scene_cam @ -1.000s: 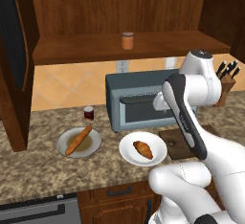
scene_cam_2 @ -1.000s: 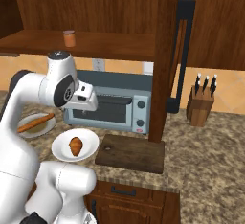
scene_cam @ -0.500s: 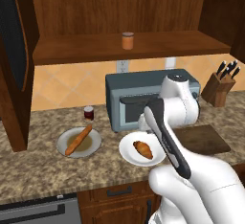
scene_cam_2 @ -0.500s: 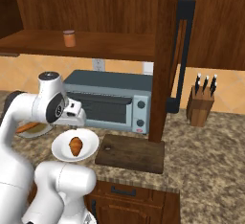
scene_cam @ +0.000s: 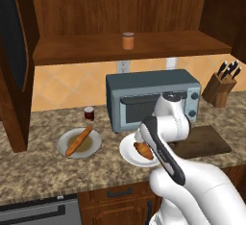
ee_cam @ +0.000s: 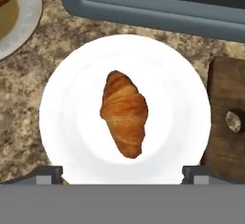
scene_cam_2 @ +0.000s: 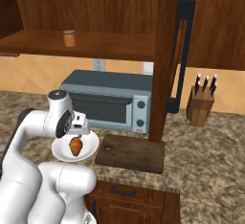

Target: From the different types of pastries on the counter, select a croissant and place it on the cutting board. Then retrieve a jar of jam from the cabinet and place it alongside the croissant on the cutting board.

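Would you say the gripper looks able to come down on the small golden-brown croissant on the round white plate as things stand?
Probably yes. The gripper hangs open above the small golden-brown croissant, which lies alone on the round white plate, with nothing between them and the fingertips spread wide.

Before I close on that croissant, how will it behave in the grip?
The croissant looks flaky and layered, so probably light and crushable. Its tapered ends may let it pivot between the fingers. It lies loose on the smooth white plate, so it could slide if nudged.
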